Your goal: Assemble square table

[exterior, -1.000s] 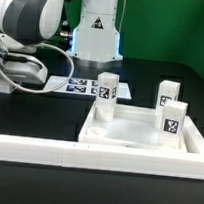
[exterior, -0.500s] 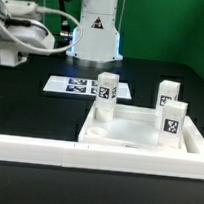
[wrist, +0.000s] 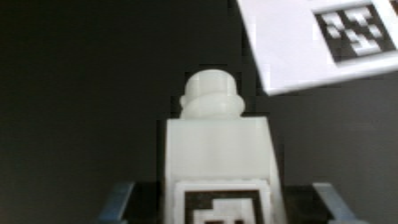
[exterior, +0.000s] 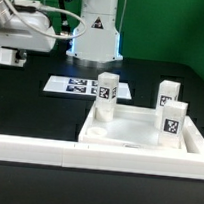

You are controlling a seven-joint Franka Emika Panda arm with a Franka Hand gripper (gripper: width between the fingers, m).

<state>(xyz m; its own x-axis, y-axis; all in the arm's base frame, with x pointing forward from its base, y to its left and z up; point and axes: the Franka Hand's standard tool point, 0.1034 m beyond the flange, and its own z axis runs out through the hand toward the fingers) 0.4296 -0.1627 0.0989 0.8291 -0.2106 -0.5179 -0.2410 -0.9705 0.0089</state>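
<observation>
Held item: 1 leg block (wrist: pixel 219 140), matte white plastic, squared body with rounded screw tip and printed tag, clamped in the pincer (wrist: pixel 221 200), carried off the exterior view's left, presumably towards a free socket. Square tray top (exterior: pixel 136 143), raised rim, rests on black tabletop (exterior: pixel 29 109) with 3 legs upright in corners.

Light: bright, even, from overhead; soft shadows.
Exterior view: slightly soft, white parts slightly glaring.
Wrist view: blurred throughout.
</observation>
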